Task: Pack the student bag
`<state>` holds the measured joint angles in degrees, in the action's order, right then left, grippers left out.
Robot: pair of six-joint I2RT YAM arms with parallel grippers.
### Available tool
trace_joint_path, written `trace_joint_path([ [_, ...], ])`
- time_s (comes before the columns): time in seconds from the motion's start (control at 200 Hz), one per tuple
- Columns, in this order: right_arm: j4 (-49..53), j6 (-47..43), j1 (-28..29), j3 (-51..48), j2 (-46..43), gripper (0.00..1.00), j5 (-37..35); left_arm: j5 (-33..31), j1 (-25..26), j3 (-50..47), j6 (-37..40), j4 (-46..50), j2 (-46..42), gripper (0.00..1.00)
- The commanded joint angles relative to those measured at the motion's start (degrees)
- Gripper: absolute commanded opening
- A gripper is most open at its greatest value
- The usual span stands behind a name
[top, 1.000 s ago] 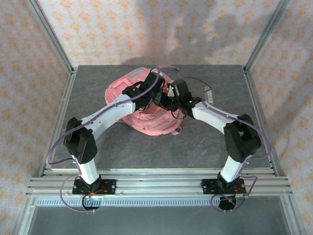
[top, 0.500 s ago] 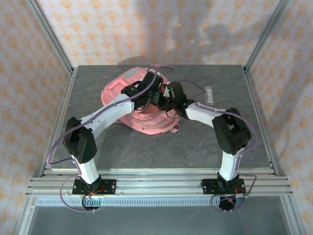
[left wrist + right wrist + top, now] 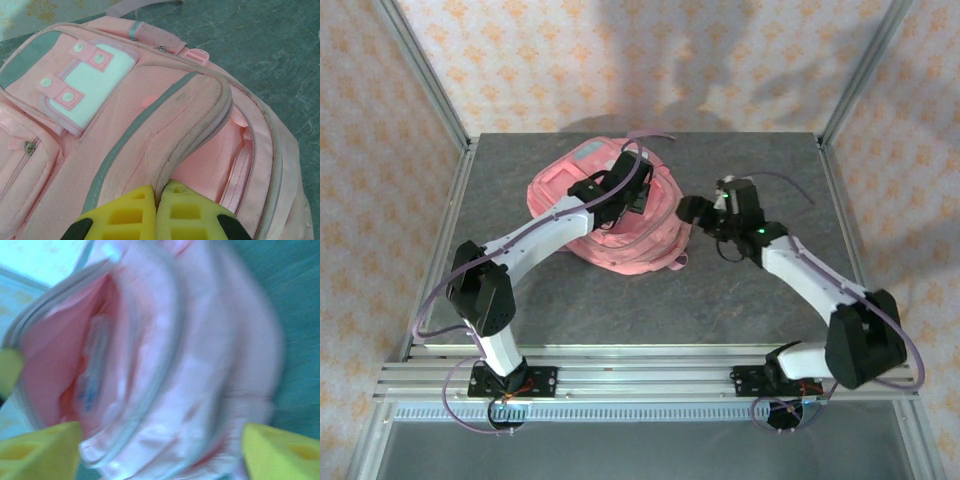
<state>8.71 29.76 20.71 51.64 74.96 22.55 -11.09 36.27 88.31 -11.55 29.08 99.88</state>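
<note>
The student bag (image 3: 582, 205), a large pink backpack with a light-blue and white patch (image 3: 87, 85) and grey trim, lies at the middle back of the table. My left gripper (image 3: 632, 198) rests on top of it, shut on the grey-edged flap (image 3: 195, 120) of the main opening. The pink lining (image 3: 220, 165) shows beside the flap. My right gripper (image 3: 686, 211) hovers just right of the bag, open, with nothing between its yellow fingers (image 3: 42, 450). The blurred right wrist view looks into the opening (image 3: 60, 355), where a pale thing with blue marks (image 3: 92, 377) lies.
The grey table (image 3: 720, 290) has free room in front of and to the right of the bag. Aluminium frame posts (image 3: 425, 70) rise at the back corners, and a rail (image 3: 640, 375) carrying the arm bases runs along the near edge.
My right gripper has drawn back out of the bag to the right and opened wide. The left gripper has kept its pinch on the flap.
</note>
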Motion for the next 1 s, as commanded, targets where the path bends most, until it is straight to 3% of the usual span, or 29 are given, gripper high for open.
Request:
trace_joint_path([
  [0.0,9.3,-3.0,-5.0,0.0,-2.0,0.93,-14.9,-0.7,-0.1,0.0,-1.0,-2.8,-2.8,0.0],
  [0.09,11.8,-3.5,-10.1,2.4,2.0,0.94,-21.6,-0.5,-0.1,0.1,-1.2,-2.7,-2.6,0.0],
  [0.21,10.8,-4.4,-15.0,7.3,11.8,0.95,-22.3,-0.4,-0.1,0.3,-1.5,-2.6,-2.4,0.0],
  [0.596,8.4,-11.1,-17.4,27.0,38.5,0.94,-19.7,0.0,-0.1,-0.2,-2.3,-2.5,-2.6,0.0],
  [0.771,12.4,-12.8,-17.5,32.8,44.0,0.87,-20.1,0.2,-0.1,-0.4,-2.3,-2.5,-2.6,0.0],
  [0.996,12.2,-12.4,-16.5,28.7,43.1,0.73,-17.3,0.3,-0.1,-0.7,-2.5,-3.0,-2.5,0.0],
])
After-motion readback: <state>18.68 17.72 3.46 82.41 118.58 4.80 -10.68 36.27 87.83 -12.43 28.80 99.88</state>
